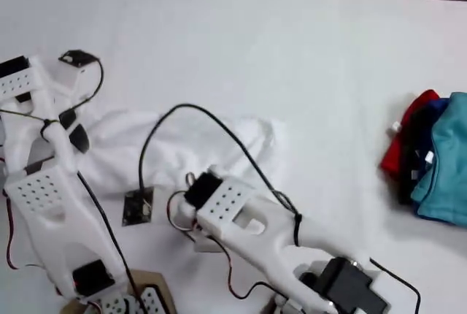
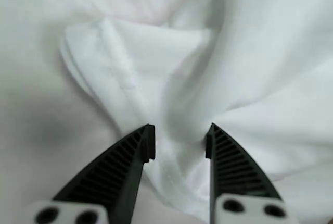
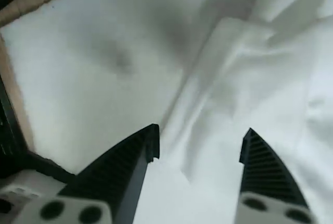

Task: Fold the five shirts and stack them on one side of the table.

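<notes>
Left gripper (image 2: pixel 179 143) parted astride rumpled white shirt (image 2: pixel 156 62) fold, perhaps touching; right gripper (image 3: pixel 201 140) splayed.

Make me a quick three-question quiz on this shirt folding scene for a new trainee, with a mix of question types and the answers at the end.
1. True or false: the left gripper is shut.
2. Which colour is missing from the pile of shirts at the right of the high view? A red, B teal, C yellow.
3. Fill in: the right gripper hangs open over a ____ shirt.

Key: 1 false, its fingers are apart with a fold of cloth between them. 2 C. 3 white; it is the white shirt lying crumpled under both arms.
</notes>
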Tool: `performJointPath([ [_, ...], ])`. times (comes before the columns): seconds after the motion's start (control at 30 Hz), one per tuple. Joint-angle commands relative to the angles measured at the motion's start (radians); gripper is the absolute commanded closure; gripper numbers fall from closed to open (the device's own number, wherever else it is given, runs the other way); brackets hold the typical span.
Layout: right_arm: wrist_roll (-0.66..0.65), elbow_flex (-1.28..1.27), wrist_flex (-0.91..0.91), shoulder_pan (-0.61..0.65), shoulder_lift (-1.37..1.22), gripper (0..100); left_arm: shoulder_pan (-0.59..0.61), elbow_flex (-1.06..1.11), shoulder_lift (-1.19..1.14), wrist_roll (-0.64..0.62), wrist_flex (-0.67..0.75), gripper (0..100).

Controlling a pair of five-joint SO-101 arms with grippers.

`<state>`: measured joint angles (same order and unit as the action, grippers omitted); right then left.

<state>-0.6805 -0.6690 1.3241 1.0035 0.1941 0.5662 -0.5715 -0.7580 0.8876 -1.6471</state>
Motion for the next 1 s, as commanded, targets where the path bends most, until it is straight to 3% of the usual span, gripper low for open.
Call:
performJointPath([
  [0.0,0.011,-0.066,-0.102,0.007,-0.001,73.5,-0.002,-0.004,0.005,0.006,0.005,82],
  [0.27,0.008,-0.17,-0.226,-0.087,-0.013,73.4,-0.006,-0.008,0.005,0.005,0.005,82],
  [0.63,0.017,-0.127,-0.242,-0.088,-0.191,74.5,-0.002,-0.005,0.005,0.005,0.003,82],
  [0.83,0.017,-0.086,-0.24,-0.099,-0.219,97.8,-0.002,-0.008,0.006,0.005,0.002,82],
  [0.97,0.015,-0.086,-0.24,-0.148,-0.219,97.8,-0.002,-0.008,0.006,0.005,0.0,82],
])
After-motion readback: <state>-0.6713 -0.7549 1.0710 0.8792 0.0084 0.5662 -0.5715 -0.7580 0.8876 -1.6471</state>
